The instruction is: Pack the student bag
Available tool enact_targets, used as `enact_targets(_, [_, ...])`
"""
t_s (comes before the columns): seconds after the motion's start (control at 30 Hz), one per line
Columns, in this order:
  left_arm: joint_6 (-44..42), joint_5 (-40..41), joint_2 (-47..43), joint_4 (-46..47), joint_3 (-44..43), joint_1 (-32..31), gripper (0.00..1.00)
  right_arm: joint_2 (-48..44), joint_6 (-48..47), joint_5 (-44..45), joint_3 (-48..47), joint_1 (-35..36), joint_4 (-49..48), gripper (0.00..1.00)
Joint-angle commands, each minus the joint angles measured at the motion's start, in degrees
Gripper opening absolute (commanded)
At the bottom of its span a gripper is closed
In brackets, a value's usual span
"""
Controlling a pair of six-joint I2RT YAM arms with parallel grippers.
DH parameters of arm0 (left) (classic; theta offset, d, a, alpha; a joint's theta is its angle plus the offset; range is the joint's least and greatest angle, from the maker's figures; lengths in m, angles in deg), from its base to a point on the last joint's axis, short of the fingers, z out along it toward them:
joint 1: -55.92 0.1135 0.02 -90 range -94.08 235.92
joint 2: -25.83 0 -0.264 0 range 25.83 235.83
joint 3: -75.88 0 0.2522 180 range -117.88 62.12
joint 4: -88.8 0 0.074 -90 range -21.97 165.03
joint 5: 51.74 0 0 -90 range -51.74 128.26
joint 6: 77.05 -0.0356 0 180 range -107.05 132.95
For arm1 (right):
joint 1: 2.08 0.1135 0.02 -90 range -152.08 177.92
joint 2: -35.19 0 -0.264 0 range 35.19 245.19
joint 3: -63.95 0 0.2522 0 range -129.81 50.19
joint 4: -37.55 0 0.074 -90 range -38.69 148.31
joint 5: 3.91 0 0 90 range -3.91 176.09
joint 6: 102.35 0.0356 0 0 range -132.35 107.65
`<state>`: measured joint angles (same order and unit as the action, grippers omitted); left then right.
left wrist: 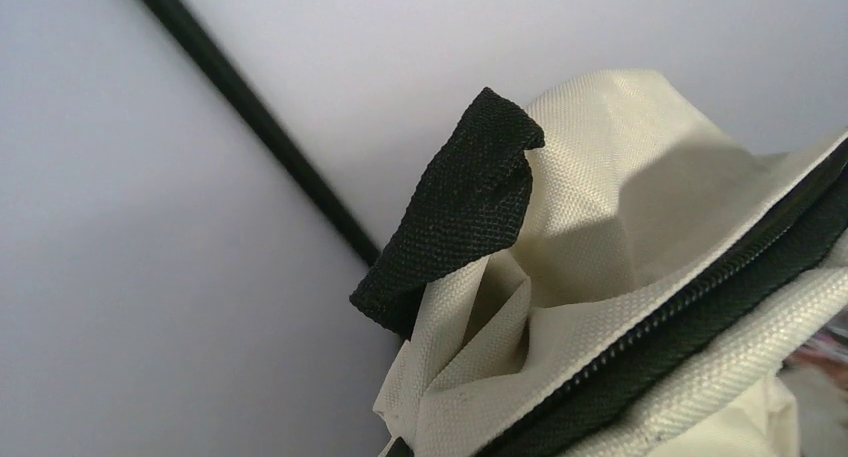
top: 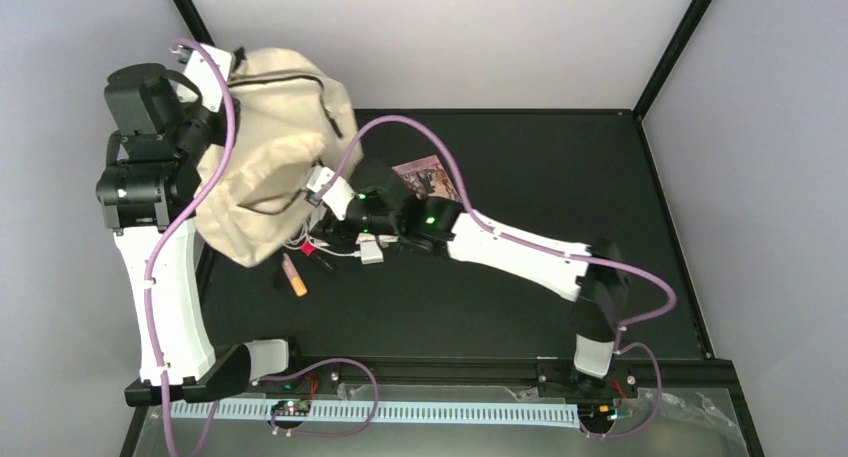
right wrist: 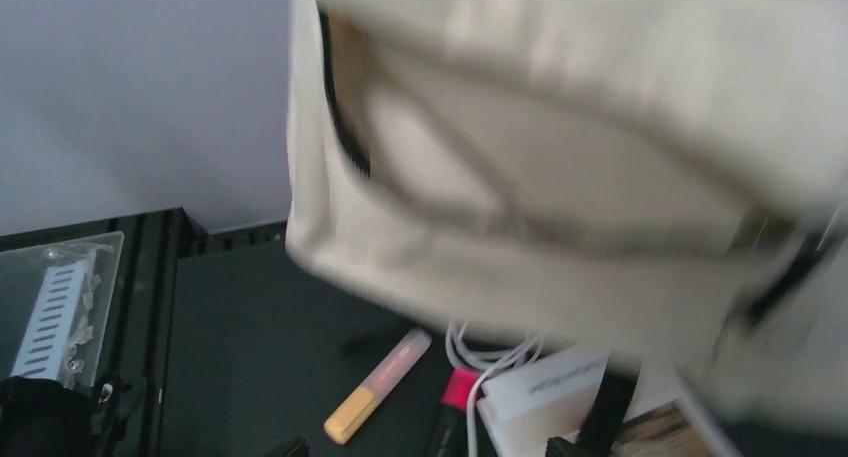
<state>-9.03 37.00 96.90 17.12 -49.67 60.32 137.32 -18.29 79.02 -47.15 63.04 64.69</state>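
**DESK:** What lies nearest your bases?

**ROBOT:** An orange marker (top: 294, 276) sits loose on the black table (top: 480, 317). Just beyond it are a pink marker (right wrist: 460, 385) and a white box (top: 371, 251) with its white cable (right wrist: 490, 362), all close under the lower edge of the bag (top: 270, 147).

**DESK:** And the bag itself?

**ROBOT:** It hangs clear of the table at the far left, hoisted by my left arm. My left gripper (top: 228, 65) is pressed together at the bag's top, by the black strap loop (left wrist: 455, 207). I judge it is pinching the fabric there, though its fingers show in no view. My right gripper (top: 318, 182) is against the bag's side, near a dark zipper (right wrist: 345, 127). Whether it is spread or closed I cannot tell, because the wrist view is blurred.

**DESK:** Which step is this?

**ROBOT:** Loading, by my reading: one arm holds the bag up and the other works at its opening. Next, my right arm should drop to the table for one of the loose things while my left holds the mouth high and open. A printed card (top: 425, 175) lies farther back.

**DESK:** Any writing?

**ROBOT:** There is a faint line of print on a white book under the bag, too blurred to read. The card's picture is too small to make out.
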Motion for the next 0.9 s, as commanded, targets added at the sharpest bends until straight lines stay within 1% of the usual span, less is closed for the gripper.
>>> enact_targets(0.0, [-3.9,13.0,-0.8,12.1,-6.6,2.0,0.02,9.7,10.6,4.3,-3.1,0.6,4.5,0.65])
enact_targets(0.1, [-5.9,16.6,-1.0,14.5,-6.1,3.1,0.02,15.8,11.1,7.1,-6.8,2.0,6.7,0.67])
enact_targets(0.2, [-7.3,18.5,-1.5,17.2,-2.0,4.4,0.02,22.9,11.2,9.9,-13.4,3.9,10.6,0.7])
enact_targets(0.27, [-7.3,18.2,-1.9,17.5,0.4,4.7,0.01,28.0,11.8,11.5,-17.9,4.4,13.4,0.72])
enact_targets(0.4, [-5.6,15.2,-3.2,16.5,2.7,4.8,0.02,37.1,12.4,14.0,-26.3,4.5,17.8,0.72])
enact_targets(0.47, [-5.4,14.7,-3.3,16.0,2.6,4.8,0.02,40.1,11.8,14.4,-29.7,4.5,20.0,0.7])
enact_targets(0.5, [-5.4,14.5,-3.2,15.9,2.7,4.8,0.02,41.1,11.8,14.5,-30.8,4.4,20.4,0.65])
enact_targets(0.57, [-5.5,13.9,-3.2,15.7,3.2,4.7,0.02,42.7,12.2,14.9,-31.6,4.5,20.5,0.53])
enact_targets(0.6, [-5.6,13.6,-3.4,15.7,3.6,4.8,0.01,43.3,12.6,15.4,-31.7,4.5,20.5,0.5])
enact_targets(0.87, [-5.0,11.4,-3.9,15.2,5.5,4.7,0.02,45.3,14.3,18.8,-32.4,4.5,19.7,0.52])
